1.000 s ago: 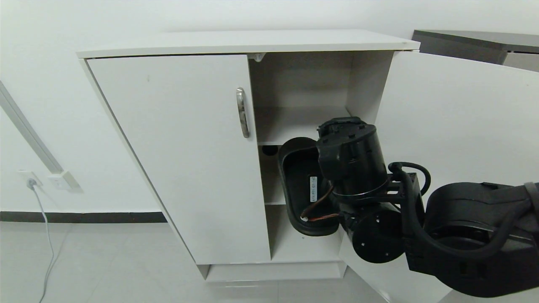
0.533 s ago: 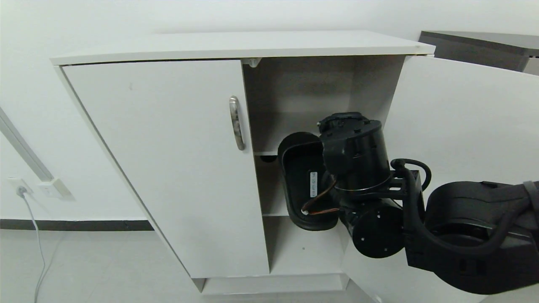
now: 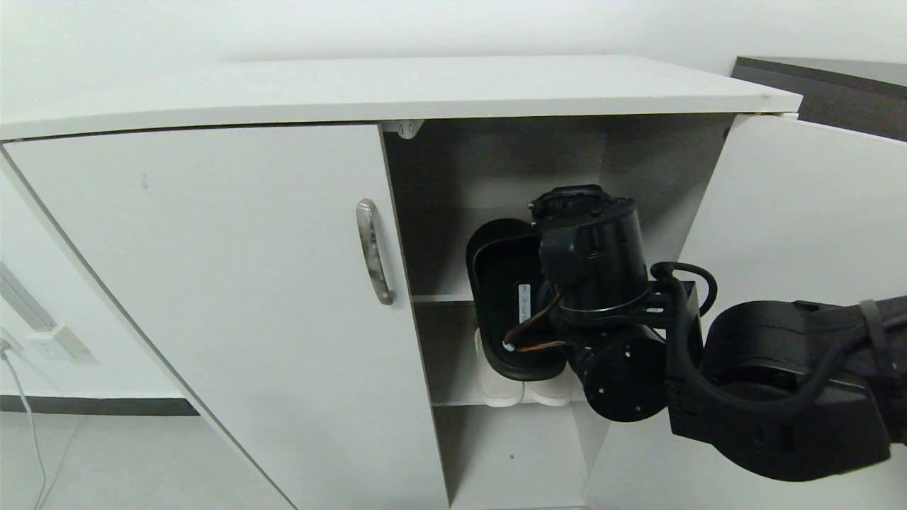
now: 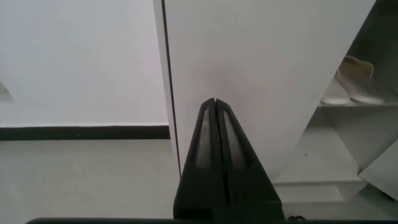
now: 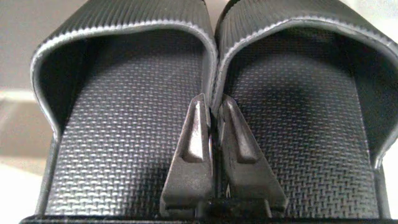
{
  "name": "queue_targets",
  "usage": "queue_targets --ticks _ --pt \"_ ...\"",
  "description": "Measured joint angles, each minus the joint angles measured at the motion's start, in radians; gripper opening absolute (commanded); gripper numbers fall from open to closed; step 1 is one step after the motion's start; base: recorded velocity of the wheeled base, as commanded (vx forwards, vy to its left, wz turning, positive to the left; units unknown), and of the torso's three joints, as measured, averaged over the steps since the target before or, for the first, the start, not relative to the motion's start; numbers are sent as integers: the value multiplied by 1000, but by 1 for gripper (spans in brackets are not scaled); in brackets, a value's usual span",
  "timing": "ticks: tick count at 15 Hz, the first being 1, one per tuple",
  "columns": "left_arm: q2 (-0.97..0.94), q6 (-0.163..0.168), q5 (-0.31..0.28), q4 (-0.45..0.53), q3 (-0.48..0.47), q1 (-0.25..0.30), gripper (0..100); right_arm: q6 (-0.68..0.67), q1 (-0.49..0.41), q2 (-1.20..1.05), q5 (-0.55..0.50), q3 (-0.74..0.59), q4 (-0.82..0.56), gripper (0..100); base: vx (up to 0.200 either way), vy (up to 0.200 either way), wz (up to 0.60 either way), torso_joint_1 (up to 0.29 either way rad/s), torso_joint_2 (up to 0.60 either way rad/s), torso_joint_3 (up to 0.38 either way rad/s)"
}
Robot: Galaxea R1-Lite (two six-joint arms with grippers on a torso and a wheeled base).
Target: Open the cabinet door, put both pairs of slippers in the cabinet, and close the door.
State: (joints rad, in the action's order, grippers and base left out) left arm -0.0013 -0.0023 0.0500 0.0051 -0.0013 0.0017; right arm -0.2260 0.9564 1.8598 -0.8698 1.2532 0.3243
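My right gripper (image 5: 213, 102) is shut on the touching inner edges of a pair of black slippers (image 5: 130, 112). In the head view the black slippers (image 3: 499, 297) hang upright in front of the open right half of the white cabinet (image 3: 397, 88), across the upper shelf edge (image 3: 439, 299). A white pair of slippers (image 3: 504, 388) lies on the shelf below, partly hidden by the black pair; the left wrist view shows this white pair (image 4: 351, 84) too. The right door (image 3: 801, 241) stands open. My left gripper (image 4: 214, 102) is shut and empty, facing the closed left door (image 4: 261, 74).
The closed left door (image 3: 212, 297) has a metal handle (image 3: 373, 251) by the opening. The cabinet's bottom compartment (image 3: 510, 453) is bare. Grey floor (image 4: 81, 180) lies left of the cabinet, with a wall socket and cable (image 3: 21, 397) there.
The whole head picture has shifted, so the camera has moved nearer the cabinet. The black slippers now sit higher against the shelves, and the white pair has come into sight beneath them.
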Motion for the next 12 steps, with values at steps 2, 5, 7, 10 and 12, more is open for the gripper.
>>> queue_targets --ticks 2,5,7,10,12 --pt "0 -1 1 0 0 0 0 14 -20 28 5 32 5 0 0 0 0 0 0 0" --pt "0 -2 2 0 0 0 0 35 -57 89 35 124 -2 0 0 0 0 0 0 0" --pt "0 -3 2 0 0 0 0 54 -96 139 56 193 -7 0 0 0 0 0 0 0" --pt "0 -3 2 0 0 -1 0 56 -136 189 101 292 -68 0 0 0 0 0 0 0" --pt "0 -6 3 0 0 0 0 56 -157 208 126 357 -94 0 0 0 0 0 0 0"
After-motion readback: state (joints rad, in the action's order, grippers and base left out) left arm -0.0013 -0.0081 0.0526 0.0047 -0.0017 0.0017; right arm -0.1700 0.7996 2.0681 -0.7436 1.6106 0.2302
